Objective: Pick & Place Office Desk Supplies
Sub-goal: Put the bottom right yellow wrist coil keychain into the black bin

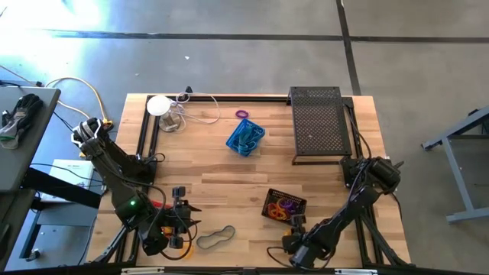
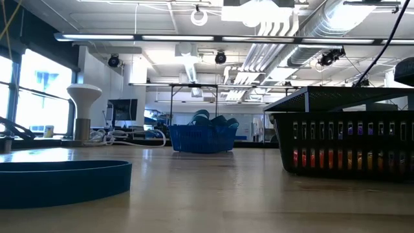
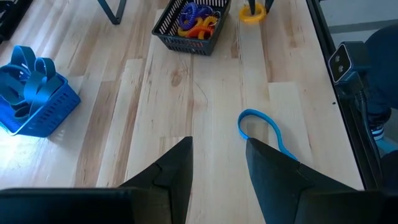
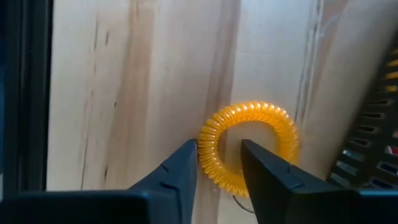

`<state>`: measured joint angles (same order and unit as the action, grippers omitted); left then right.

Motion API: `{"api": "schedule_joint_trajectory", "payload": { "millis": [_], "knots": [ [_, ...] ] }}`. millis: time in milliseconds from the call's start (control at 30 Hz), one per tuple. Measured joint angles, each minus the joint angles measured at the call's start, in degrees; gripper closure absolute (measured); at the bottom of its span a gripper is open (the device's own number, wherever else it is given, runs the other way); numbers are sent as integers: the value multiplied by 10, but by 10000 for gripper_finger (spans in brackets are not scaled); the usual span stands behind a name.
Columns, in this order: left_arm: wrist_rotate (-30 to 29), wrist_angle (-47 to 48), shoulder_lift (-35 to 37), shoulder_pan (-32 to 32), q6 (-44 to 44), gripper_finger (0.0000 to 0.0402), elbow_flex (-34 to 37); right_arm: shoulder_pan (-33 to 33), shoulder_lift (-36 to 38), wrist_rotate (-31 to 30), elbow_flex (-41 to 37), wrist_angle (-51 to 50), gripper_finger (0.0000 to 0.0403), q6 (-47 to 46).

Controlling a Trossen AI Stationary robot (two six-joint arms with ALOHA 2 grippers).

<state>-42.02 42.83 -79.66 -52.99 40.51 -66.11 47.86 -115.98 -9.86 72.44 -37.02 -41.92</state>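
Office desk supplies lie scattered over my wooden surface (image 1: 229, 183). My right end effector (image 4: 219, 163) sits low at the near right edge, its two fingers straddling one side of an orange coiled ring (image 4: 252, 146) that lies flat on the wood just beside the black basket (image 1: 284, 205); one finger is inside the loop and one outside, and I cannot tell whether they have clenched on it. That basket holds purple and orange rings. My left end effector (image 3: 219, 167) hovers at the near left with its fingers apart, grasping nothing, and a blue band loop (image 1: 216, 238) lies on the wood just right of it. Farther off near the middle stands the blue basket (image 1: 245, 138) full of blue bands, with a lone purple ring (image 1: 242, 114) beyond it.
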Motion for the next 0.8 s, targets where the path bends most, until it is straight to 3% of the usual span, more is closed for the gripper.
{"api": "schedule_joint_trajectory", "payload": {
  "millis": [267, 467, 700, 800],
  "knots": [
    [0, 0, 0, 0, 0, 259, 0, -4, -1, 8, 0, 12, 388, 2],
    [0, 0, 0, 0, 0, 259, 1, 5, -6, -21, 47, -31, 394, -3],
    [-1, 0, 0, 0, 13, 259, 3, 53, -7, -53, 141, -160, 397, -98],
    [-1, -2, 0, 0, 13, 259, 3, 69, -6, -104, 179, -204, 397, -106]
  ]
}}
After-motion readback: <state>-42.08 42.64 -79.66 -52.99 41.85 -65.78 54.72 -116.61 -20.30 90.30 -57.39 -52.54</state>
